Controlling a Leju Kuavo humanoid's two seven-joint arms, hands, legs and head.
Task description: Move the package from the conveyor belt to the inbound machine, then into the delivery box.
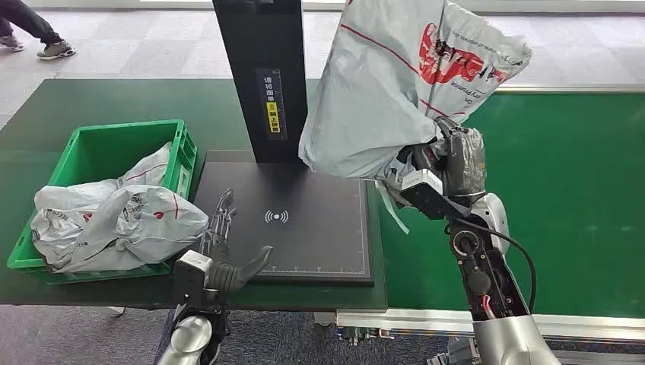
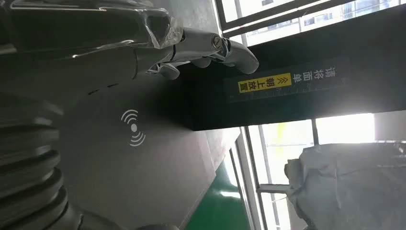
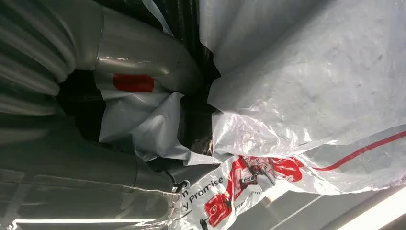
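One grey package (image 1: 395, 84) held aloft at upper centre-right by the right hand (image 1: 445, 171), fingers clamped on its lower edge, above the black scanner plate (image 1: 319, 228). Two more grey bags (image 1: 114, 217) heaped in one green crate (image 1: 99, 152) at left. Left hand (image 1: 224, 258) empty, fingers spread, at the plate's lower-left edge.

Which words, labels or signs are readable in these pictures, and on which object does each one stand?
"请将面单 朝上放置": label on the black column of the inbound machine.
Wireless-wave sign, no words: on the machine's black plate.
"Promise": on the grey package that the right hand holds.
Red logo on the package and print on the bags in the green box: unreadable.
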